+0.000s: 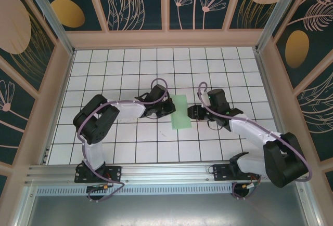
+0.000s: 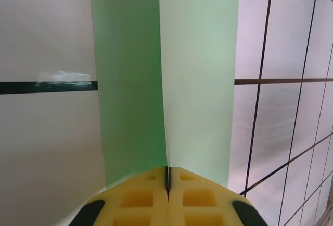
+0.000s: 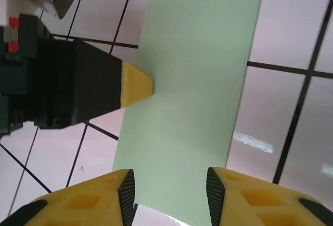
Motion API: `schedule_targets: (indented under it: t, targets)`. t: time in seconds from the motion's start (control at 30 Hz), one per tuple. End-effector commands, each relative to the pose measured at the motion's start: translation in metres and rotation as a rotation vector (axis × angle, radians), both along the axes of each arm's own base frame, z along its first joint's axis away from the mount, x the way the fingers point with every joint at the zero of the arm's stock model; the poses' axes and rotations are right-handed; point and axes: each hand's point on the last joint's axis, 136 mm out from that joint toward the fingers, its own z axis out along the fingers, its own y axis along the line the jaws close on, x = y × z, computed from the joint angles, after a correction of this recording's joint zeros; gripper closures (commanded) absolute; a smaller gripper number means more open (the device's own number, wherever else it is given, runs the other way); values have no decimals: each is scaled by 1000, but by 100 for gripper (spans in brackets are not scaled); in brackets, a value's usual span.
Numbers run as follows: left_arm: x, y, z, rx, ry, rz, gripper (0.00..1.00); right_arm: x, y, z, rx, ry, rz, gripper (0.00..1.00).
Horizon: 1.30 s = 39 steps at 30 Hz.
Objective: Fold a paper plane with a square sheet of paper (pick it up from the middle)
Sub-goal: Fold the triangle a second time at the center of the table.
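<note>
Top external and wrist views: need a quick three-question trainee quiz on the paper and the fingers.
1. True or false: the left gripper has its fingers shut on the thin pale mint-green paper sheet.
2. The fingers of the right gripper are: A) clamped on the sheet; B) apart, open; C) shut, empty.
3. Fill in: from above, the sheet lies ___ the two grippers.
Key: 1 true; 2 B; 3 between.
</note>
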Motion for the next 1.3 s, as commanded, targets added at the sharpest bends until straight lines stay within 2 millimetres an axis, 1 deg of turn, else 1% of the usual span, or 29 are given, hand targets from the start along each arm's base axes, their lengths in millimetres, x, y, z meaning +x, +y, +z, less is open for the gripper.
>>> schedule_targets:
  t: [0.0,0.1,0.2,0.3,0.37,0.43,0.5,0.67,0.73,0.83,0.9,1.0,1.1,1.23,1.27]
  targets:
    - [-3,20,1,22,9,33,98,11,16,19,-59,-210,101,55]
    - [-4,21,1,13,18,28,98,-4,38,18,-88,-294,224,53]
    - [-3,21,5,-6,22,35,98,-25,59,9,-165,-412,359,48]
    - [-4,20,5,-23,48,21,98,-38,75,10,-173,-454,405,44]
    - [-4,21,7,-29,57,19,98,-45,77,2,-192,-475,414,38]
    - [-6,20,10,-43,67,12,98,-53,76,-10,-235,-491,438,36]
    - [-7,20,12,-62,77,13,99,-56,76,-17,-248,-496,443,36]
    - [-7,15,14,-87,93,5,99,-64,86,-23,-252,-519,478,33]
    - [-6,14,15,-91,96,4,100,-63,88,-27,-288,-534,474,32]
    - [-5,14,16,-91,97,5,100,-48,80,-37,-376,-571,416,32]
    - [-6,14,16,-92,101,5,100,-42,79,-40,-403,-583,396,31]
    - [-9,16,11,-75,113,-2,100,-35,79,-42,-429,-601,371,31]
    - [-9,17,10,-71,113,-1,100,-32,80,-44,-438,-609,370,32]
    - [-11,19,4,-49,122,-3,99,-37,85,-45,-407,-603,399,38]
    - [-4,15,12,-58,102,-4,99,-38,86,-45,-401,-598,398,41]
